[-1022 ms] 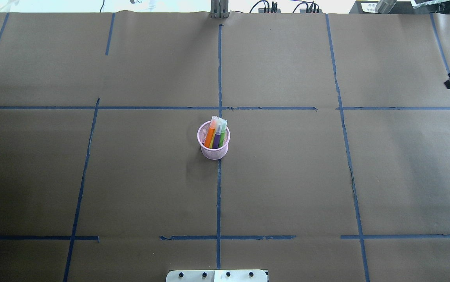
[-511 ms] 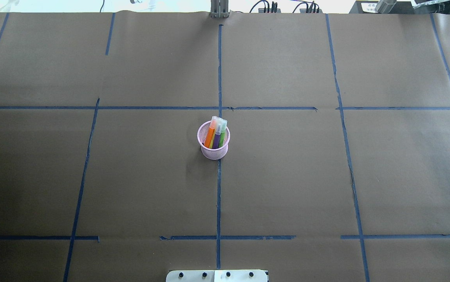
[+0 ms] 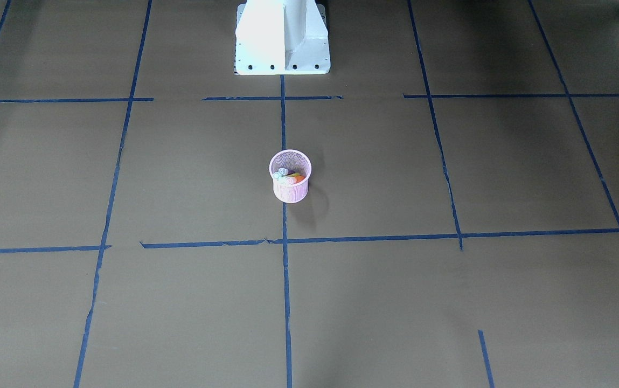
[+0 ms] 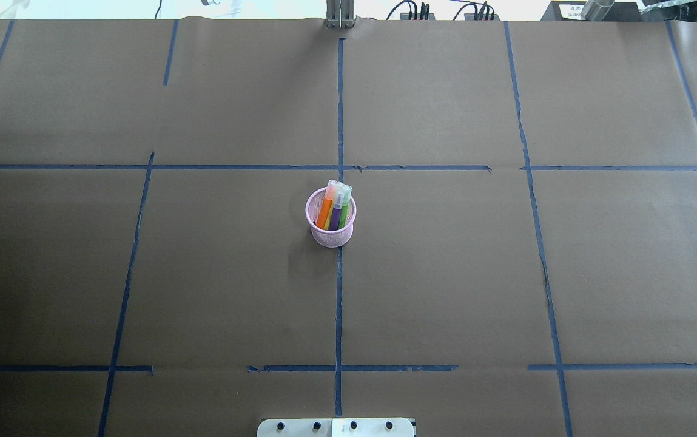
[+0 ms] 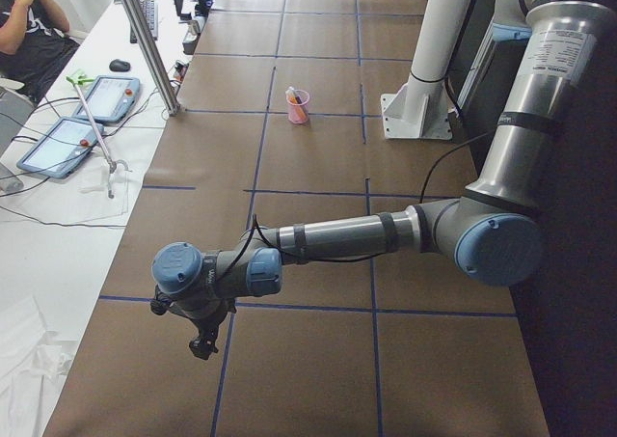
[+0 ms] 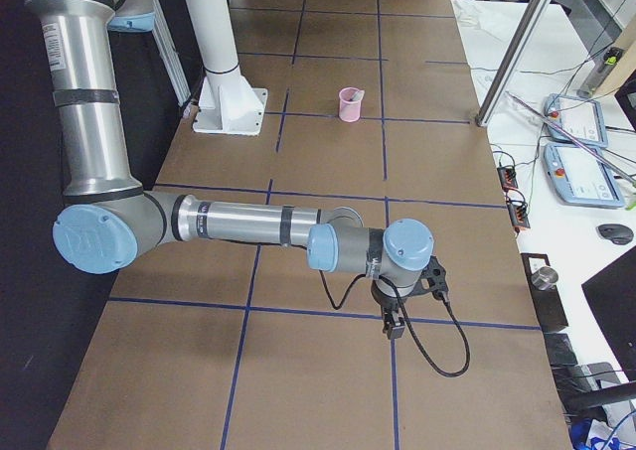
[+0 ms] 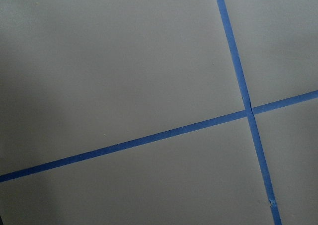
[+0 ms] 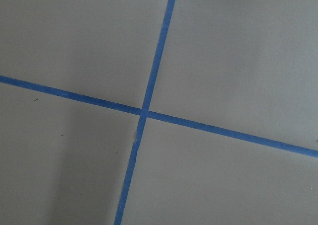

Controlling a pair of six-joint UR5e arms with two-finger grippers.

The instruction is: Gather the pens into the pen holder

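The pink wire-mesh pen holder point(image 4: 330, 235) stands upright at the table's middle, on the centre tape line; it also shows in the front view point(image 3: 290, 192) and both side views point(image 5: 299, 109) point(image 6: 350, 105). Inside it lean an orange pen point(image 4: 324, 212), a purple pen point(image 4: 336, 215) and a green pen point(image 4: 344, 211), with a sliver of a yellow pen point(image 4: 328, 225) between them. My left gripper point(image 5: 202, 345) hangs over the table's left end, far from the cup. My right gripper point(image 6: 395, 328) hangs over the right end. I cannot tell whether either is open or shut.
Brown paper with blue tape lines point(image 4: 339, 303) covers the table. The robot's white base point(image 3: 282, 37) stands at the table's near edge. Tablets and cables point(image 5: 92, 119) lie on a white bench past the table's far edge, where a person point(image 5: 29, 22) sits.
A dark part of my right arm that showed at the overhead view's right edge a second ago has left that view. The cup and pens have not moved.
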